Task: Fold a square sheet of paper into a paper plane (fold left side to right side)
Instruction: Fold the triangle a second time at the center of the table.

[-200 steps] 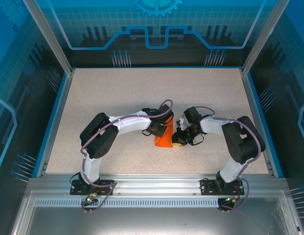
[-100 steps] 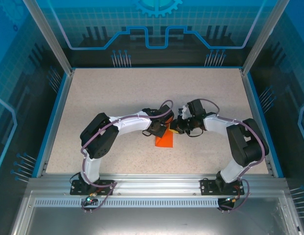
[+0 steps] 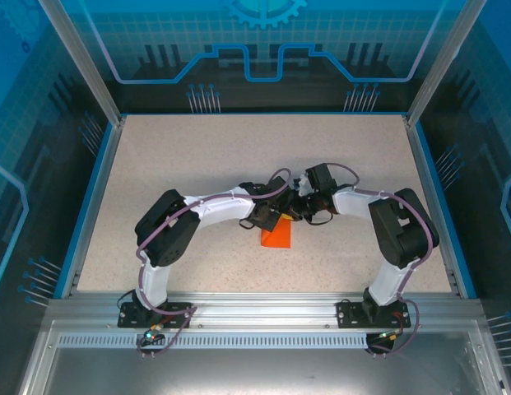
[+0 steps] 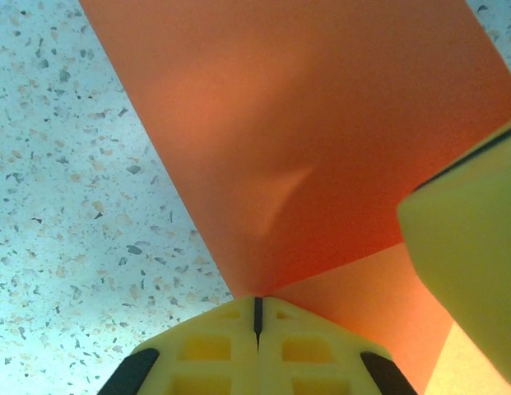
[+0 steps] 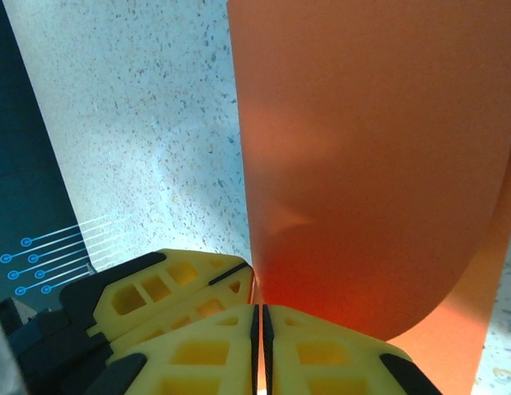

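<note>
The square sheet of paper (image 3: 276, 237) is bright orange and lies mid-table, bent over on itself, its far part hidden under both grippers. My left gripper (image 3: 277, 220) is shut on its edge. In the left wrist view the sheet (image 4: 321, 123) rises in a curve from the closed tips of that gripper (image 4: 257, 306) over a flat lower layer. My right gripper (image 3: 293, 212) is right beside the left one, slightly open at the same edge. In the right wrist view the paper (image 5: 370, 164) bulges away from the right gripper (image 5: 257, 314), and orange shows in the slit between its fingers.
The speckled table (image 3: 197, 156) has a blue raised border (image 3: 101, 177) on three sides and a metal rail (image 3: 255, 304) along the near edge. One right finger (image 4: 473, 271) crowds the left wrist view, and the left fingers (image 5: 169, 288) sit just left of the right jaws.
My right gripper has swung from the paper's near right side up and leftward to beside the left gripper. Less orange shows from above. The left arm has barely moved.
</note>
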Tool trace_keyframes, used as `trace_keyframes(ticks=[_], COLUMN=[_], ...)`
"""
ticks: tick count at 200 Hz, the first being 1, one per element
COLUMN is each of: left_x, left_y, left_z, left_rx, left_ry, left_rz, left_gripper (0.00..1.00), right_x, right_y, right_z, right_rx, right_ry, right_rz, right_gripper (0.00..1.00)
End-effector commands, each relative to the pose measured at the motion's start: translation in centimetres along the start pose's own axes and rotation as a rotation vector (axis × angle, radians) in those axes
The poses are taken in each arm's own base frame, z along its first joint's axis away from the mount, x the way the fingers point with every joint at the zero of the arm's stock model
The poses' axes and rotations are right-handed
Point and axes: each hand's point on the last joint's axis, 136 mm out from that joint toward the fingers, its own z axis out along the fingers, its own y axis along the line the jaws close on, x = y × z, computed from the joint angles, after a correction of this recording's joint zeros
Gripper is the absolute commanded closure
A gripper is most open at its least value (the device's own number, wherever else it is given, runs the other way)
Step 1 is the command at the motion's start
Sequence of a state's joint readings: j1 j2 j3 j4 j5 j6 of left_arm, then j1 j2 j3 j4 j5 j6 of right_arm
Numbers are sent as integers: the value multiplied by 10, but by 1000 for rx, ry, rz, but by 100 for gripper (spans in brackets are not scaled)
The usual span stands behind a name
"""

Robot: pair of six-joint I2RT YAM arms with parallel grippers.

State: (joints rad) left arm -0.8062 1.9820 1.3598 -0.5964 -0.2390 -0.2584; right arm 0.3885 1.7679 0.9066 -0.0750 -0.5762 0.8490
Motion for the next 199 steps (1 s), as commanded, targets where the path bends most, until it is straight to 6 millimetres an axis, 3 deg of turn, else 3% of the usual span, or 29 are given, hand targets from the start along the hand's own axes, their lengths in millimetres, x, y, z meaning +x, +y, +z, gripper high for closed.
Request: trace_keyframes(ticks=[1,49,199], left_x=[7,7,2], left_y=[-1,-1,5], left_z=[8,8,13], left_rx=[-10,-14,-64], left_ry=[25,23,20], left_rz=[17,19,10], left_gripper=[100,100,100], right_x=[2,5,8], right_y=[-3,-19,-26], right_z=[7,11,13], right_rx=[37,85,108], right_ry=[14,21,30], right_rz=[-8,-1,-7], right_gripper=[88,88,87])
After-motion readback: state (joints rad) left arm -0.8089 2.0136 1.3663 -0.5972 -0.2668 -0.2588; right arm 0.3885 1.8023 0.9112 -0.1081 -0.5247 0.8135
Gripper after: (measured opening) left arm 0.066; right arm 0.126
